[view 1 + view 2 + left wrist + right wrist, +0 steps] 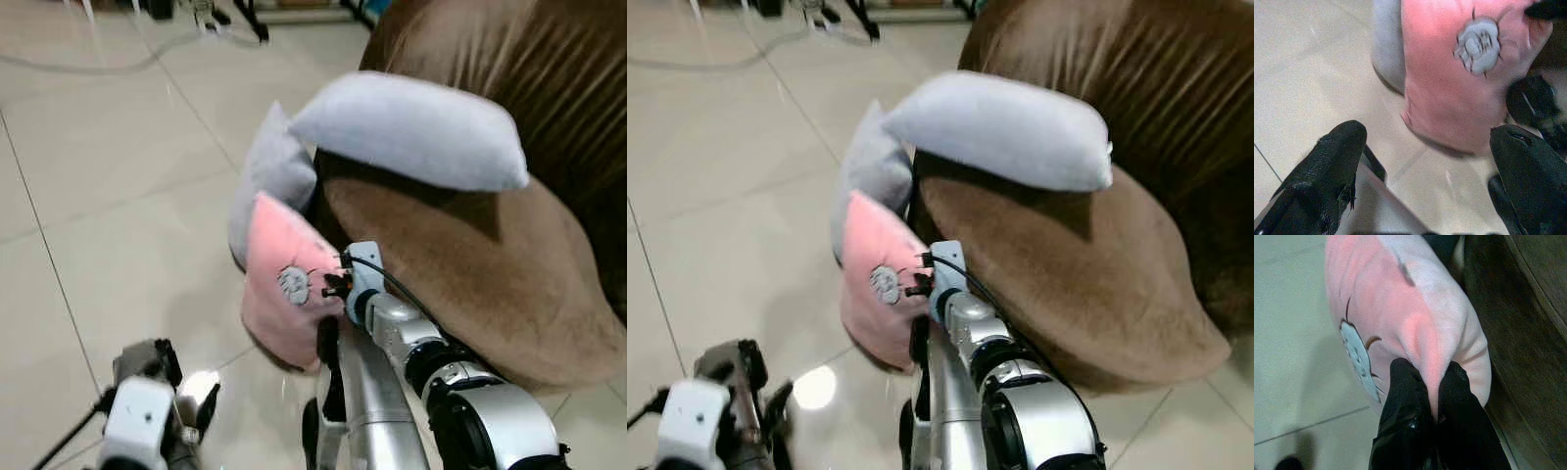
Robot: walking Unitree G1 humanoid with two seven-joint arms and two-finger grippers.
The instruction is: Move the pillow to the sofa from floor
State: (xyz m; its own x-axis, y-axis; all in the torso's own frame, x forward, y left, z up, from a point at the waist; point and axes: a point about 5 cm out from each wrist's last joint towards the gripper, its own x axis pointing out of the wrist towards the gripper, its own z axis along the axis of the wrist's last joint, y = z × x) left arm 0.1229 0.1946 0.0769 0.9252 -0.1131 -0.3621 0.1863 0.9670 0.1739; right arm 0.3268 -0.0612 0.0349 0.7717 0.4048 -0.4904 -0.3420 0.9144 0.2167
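Note:
A pink pillow (284,284) with a grey paw patch stands on edge against the front of the brown sofa (470,264). A separate long grey pillow (411,127) lies over the sofa seat. My right gripper (1435,396) is shut on the pink edge of the pillow (1400,308), pinching a fold of it right beside the sofa front; the gripper (331,286) meets the pillow at its sofa side. My left gripper (1425,161) is open, low over the floor, a short way from the pillow's lower pink end (1449,88). In the left eye view the left gripper (186,392) sits at the bottom left.
Glossy beige floor tiles (118,215) stretch out to the left of the sofa. Cables and black stand legs (235,15) lie at the far end of the room. The sofa's ribbed back (549,78) rises at the right.

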